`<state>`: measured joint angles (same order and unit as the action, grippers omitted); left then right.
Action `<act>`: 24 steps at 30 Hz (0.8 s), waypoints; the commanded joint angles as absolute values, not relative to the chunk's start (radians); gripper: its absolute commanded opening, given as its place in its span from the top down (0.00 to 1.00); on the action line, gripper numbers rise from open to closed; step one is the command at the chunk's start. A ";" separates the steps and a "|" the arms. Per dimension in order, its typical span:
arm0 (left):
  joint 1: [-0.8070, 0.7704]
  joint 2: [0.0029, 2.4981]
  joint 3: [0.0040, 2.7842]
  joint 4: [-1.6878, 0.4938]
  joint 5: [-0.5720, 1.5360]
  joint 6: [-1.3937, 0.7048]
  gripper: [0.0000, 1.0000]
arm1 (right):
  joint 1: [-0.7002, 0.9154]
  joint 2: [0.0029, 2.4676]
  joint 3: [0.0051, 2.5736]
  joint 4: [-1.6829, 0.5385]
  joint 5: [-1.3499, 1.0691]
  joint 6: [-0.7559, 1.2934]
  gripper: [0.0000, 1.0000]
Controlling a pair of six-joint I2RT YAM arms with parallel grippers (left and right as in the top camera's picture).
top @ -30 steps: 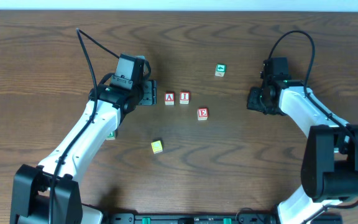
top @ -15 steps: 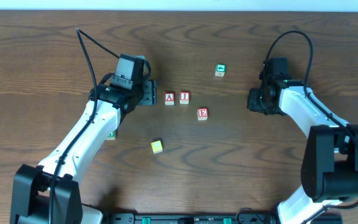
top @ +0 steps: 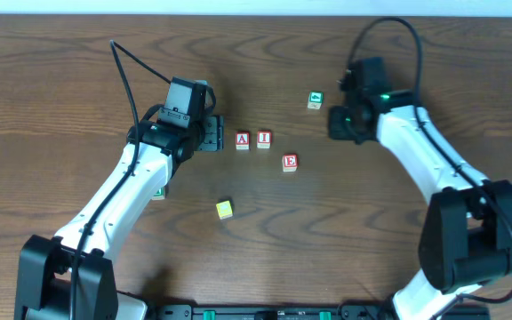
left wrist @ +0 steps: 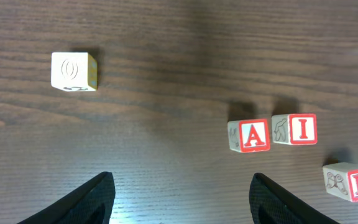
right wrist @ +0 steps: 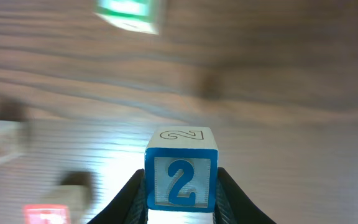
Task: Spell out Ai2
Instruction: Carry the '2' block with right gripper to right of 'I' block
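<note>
The red A block [top: 243, 140] and red I block [top: 263, 139] sit side by side mid-table, also in the left wrist view as A [left wrist: 254, 135] and I [left wrist: 302, 129]. My right gripper [top: 342, 124] is shut on the blue 2 block [right wrist: 181, 177], held above the table right of the I block. My left gripper [top: 213, 132] is open and empty, just left of the A block; its fingertips [left wrist: 182, 199] show at the bottom of the left wrist view.
A red E block [top: 290, 162] lies below and right of the I block. A green block [top: 316, 100] sits near my right gripper. A yellow block [top: 225, 209] lies nearer the front. A cream block [left wrist: 73, 70] shows in the left wrist view.
My right arm has moved left and slightly up with the 2 block, closer to the green block. The left arm has not moved.
</note>
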<state>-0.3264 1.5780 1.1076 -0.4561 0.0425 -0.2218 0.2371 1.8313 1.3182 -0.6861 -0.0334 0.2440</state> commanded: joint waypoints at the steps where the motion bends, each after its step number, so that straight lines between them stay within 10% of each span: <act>1: -0.323 1.589 1.136 -0.466 0.006 -0.200 0.29 | 0.311 1.818 1.328 -0.682 -0.044 0.301 0.99; 24: -0.320 1.589 1.136 -0.467 -0.007 -0.187 0.29 | 0.506 1.925 1.328 -0.521 0.019 0.371 0.99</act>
<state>-0.3260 1.5787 1.1076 -0.4644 0.0147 -0.2047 0.4850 1.9041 1.3216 -0.5232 0.0120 0.3561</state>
